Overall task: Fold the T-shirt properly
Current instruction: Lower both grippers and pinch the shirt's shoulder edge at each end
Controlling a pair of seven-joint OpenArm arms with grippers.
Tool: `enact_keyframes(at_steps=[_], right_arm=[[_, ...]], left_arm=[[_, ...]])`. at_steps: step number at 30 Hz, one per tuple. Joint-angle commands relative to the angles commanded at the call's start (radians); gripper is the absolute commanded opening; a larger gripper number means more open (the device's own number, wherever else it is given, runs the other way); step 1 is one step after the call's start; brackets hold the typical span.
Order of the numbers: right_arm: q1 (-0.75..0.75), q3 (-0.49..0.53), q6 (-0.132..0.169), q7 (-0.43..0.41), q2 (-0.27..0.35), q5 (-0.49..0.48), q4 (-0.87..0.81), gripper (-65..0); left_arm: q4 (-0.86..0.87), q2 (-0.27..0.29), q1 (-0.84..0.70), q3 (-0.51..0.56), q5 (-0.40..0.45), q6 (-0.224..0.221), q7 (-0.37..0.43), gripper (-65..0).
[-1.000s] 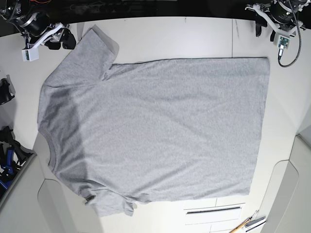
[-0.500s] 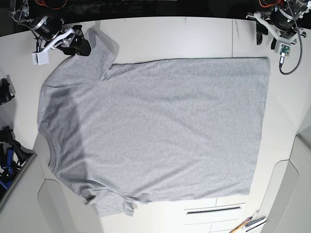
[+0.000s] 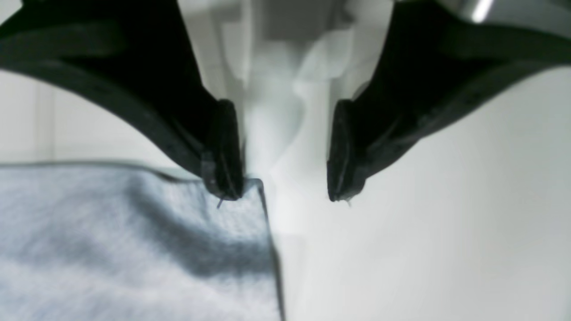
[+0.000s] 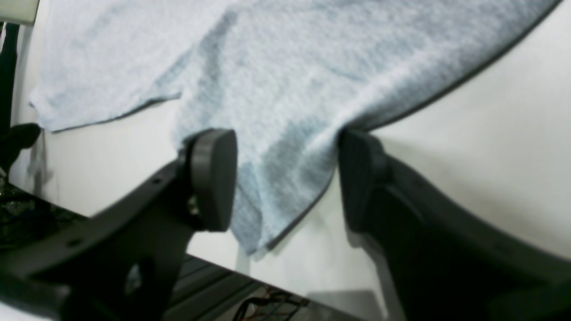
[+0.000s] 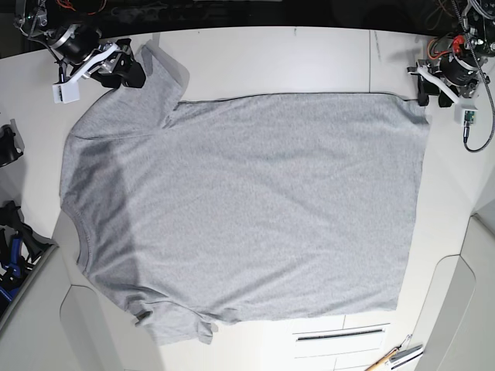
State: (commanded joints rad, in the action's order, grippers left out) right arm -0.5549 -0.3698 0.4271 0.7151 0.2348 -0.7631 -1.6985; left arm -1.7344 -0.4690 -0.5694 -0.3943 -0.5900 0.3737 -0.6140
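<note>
In the base view, grey T-shirt (image 5: pixel 255 201) spread across white table (image 5: pixel 271 58), in the left wrist view, left pincer (image 3: pixel 285 174) spread apart at the shirt's corner, in the right wrist view, right pincer (image 4: pixel 287 183) spread apart over a sleeve.

One T-shirt (image 5: pixel 255 201); two grippers (image 3: pixel 285 151), each with two fingers (image 4: pixel 214 178).
</note>
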Motion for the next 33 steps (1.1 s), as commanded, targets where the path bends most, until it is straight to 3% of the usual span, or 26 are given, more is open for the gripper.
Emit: enact_keyframes(at_steps=[4, 7, 10, 11, 19, 28, 33], right_arm=[[0.000, 0.000, 0.000, 0.000, 0.000, 0.000, 0.000, -28.5], [0.000, 0.000, 0.008, 0.000, 0.000, 0.001, 0.000, -28.5], [0.000, 0.000, 0.026, 0.000, 0.000, 0.000, 0.000, -28.5], [0.000, 0.000, 0.026, 0.000, 0.000, 0.000, 0.000, -28.5], [0.000, 0.000, 0.026, 0.000, 0.000, 0.000, 0.000, -28.5], [0.000, 0.000, 0.026, 0.000, 0.000, -0.004, 0.000, -28.5], [0.000, 0.000, 0.026, 0.000, -0.003, -0.004, 0.000, -28.5]], left_arm=[[0.000, 0.000, 0.007, -0.006, -0.052, 0.034, -0.023, -30.3], [0.000, 0.000, 0.006, -0.074, -0.100, 0.046, -0.076, -30.3], [0.000, -0.003, 0.006, -0.194, -0.284, 0.126, -0.159, -30.3], [0.000, -0.008, 0.004, -0.215, -0.336, 0.130, -0.175, -30.3], [0.069, -0.010, 0.006, -0.148, -0.346, 0.136, -0.172, -30.3], [0.082, -0.007, 0.007, -0.148, -0.393, 0.137, -0.173, -30.3], [0.082, 0.021, 0.007, -0.147, -0.397, 0.136, -0.171, -30.3]])
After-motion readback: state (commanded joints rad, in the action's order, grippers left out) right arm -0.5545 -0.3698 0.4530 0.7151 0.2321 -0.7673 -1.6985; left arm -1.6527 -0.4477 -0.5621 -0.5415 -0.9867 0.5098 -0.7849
